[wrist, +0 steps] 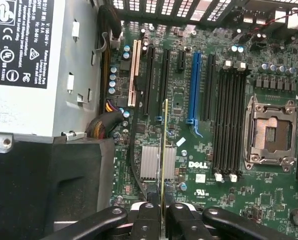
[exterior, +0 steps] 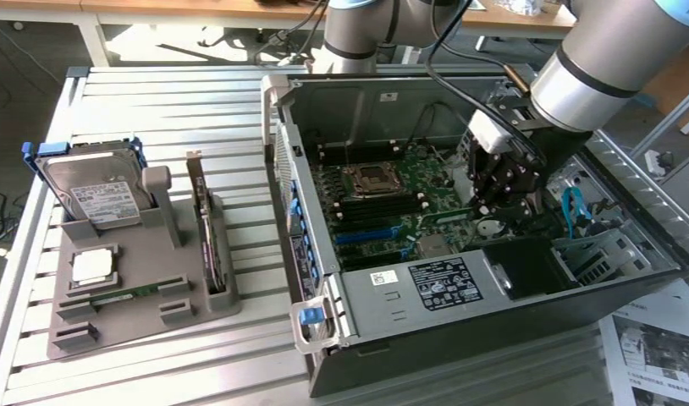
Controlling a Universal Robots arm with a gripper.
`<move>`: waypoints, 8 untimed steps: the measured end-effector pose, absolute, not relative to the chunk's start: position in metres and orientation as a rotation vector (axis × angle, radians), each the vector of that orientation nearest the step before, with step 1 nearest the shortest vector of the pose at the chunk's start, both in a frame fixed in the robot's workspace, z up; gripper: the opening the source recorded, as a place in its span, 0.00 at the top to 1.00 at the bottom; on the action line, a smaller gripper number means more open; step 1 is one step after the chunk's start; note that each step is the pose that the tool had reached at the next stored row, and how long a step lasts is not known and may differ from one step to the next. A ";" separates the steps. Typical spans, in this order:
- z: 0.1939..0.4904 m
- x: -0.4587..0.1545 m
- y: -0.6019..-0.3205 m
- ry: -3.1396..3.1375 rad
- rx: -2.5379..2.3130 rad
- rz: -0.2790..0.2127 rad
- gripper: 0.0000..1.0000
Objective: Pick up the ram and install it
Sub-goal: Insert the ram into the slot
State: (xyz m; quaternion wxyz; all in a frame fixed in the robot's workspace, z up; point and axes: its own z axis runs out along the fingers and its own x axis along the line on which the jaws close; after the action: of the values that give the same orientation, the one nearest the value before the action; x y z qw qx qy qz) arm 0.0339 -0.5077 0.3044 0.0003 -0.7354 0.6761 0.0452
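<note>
Inside the open computer case (exterior: 356, 97), the pincer (wrist: 163, 207) is clamped on the ram (wrist: 165, 145), held edge-on over the motherboard (wrist: 201, 176). The grey tray (exterior: 130, 326) holds a hard drive (exterior: 96, 199).

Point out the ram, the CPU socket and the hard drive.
ram (wrist: 165, 130), wrist view, on its thin edge.
CPU socket (wrist: 270, 132), wrist view, middle of the open socket.
hard drive (exterior: 96, 196), exterior view, on its white label.

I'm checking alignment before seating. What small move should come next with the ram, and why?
Probably slide the ram sideways toward the empty memory slots next to the processor socket. The jaws are shut on it, and it hangs edge-on above the heatsink, roughly parallel to those slots but not over them, so lowering here would likely miss.
</note>
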 end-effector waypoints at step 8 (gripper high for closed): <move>0.303 0.034 -0.484 2.123 -2.310 0.142 0.86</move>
State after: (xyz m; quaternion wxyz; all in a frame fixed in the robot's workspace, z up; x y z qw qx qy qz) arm 0.0338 -0.4839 0.3029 0.0004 -0.7354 0.6761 0.0453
